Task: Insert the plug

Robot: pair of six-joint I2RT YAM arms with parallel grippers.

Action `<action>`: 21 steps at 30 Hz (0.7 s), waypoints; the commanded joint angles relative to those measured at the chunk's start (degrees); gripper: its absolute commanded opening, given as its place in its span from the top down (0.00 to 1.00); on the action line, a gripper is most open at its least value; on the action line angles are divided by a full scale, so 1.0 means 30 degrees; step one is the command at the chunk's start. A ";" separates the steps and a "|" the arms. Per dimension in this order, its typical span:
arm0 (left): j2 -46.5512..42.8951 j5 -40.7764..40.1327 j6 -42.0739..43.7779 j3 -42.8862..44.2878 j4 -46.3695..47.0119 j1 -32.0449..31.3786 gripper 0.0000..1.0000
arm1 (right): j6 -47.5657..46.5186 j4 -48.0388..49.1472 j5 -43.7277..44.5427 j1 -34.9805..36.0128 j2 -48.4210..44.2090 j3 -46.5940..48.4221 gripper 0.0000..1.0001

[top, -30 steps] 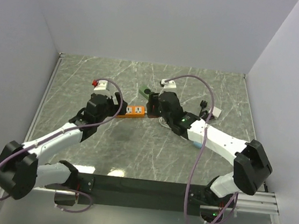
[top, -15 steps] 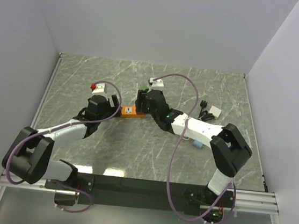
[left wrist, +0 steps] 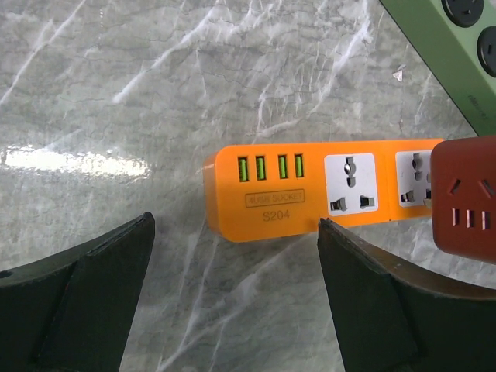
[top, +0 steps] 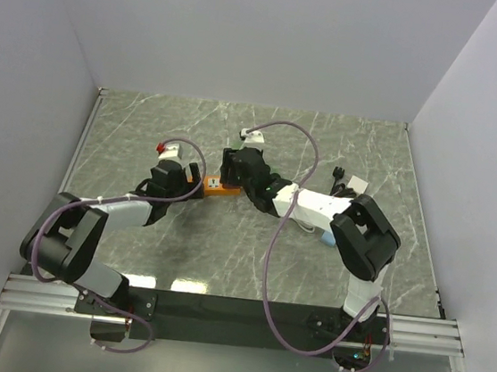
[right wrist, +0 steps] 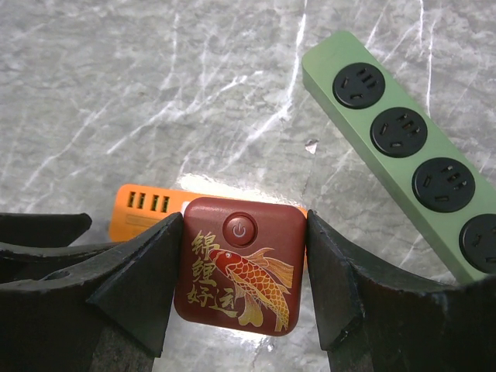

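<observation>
Between the fingers point(right wrist: 132, 287) of our right gripper point(right wrist: 244, 267), clamped tight, sits the red plug point(right wrist: 236, 279), directly over the orange power strip point(left wrist: 263, 190), whose socket row runs finger to finger. Our left gripper point(left wrist: 234, 256) gapes empty, the strip's USB end just ahead.

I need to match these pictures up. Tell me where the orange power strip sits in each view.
Top external: the orange power strip lies mid-picture, just left of the right hand.
Left wrist: the strip is centre-right, with its USB ports at its left end.
Right wrist: the strip is lower left, mostly hidden behind the red plug.
Shared landmark: the red plug, gripped by the right hand, shows in both wrist views. The top view hides it.
</observation>
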 commanded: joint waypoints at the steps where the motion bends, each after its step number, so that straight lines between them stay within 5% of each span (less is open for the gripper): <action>1: 0.0406 0.0456 0.0221 0.0872 0.0965 0.0068 0.08 | 0.0162 0.1160 0.0894 0.0139 0.0372 0.1186 1.00; 21: 0.0847 0.0719 0.0162 0.1166 0.0789 0.0068 0.08 | 0.0426 0.1188 0.1861 0.0724 0.0989 0.0485 1.00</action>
